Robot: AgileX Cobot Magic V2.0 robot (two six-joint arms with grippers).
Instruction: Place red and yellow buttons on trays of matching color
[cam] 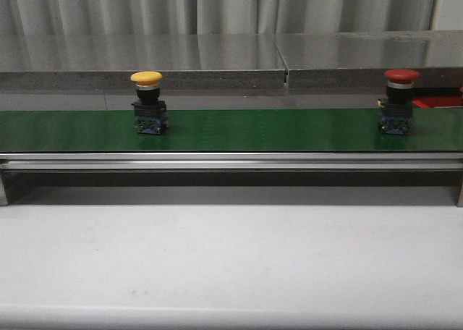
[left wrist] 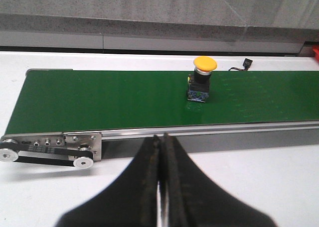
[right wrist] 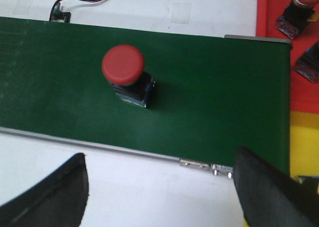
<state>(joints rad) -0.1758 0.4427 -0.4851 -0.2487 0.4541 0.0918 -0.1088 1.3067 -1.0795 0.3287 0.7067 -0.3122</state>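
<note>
A yellow button stands upright on the green belt, left of centre. A red button stands upright near the belt's right end. My left gripper is shut and empty, over the white table short of the belt, with the yellow button ahead and to one side. My right gripper is open and empty, above the table edge in front of the red button. A red tray holding other red buttons and a yellow tray lie past the belt's right end.
The belt's aluminium rail runs along the front of the conveyor, with a roller bracket at its left end. A raised grey ledge stands behind the belt. A small wired sensor lies on the table beyond it.
</note>
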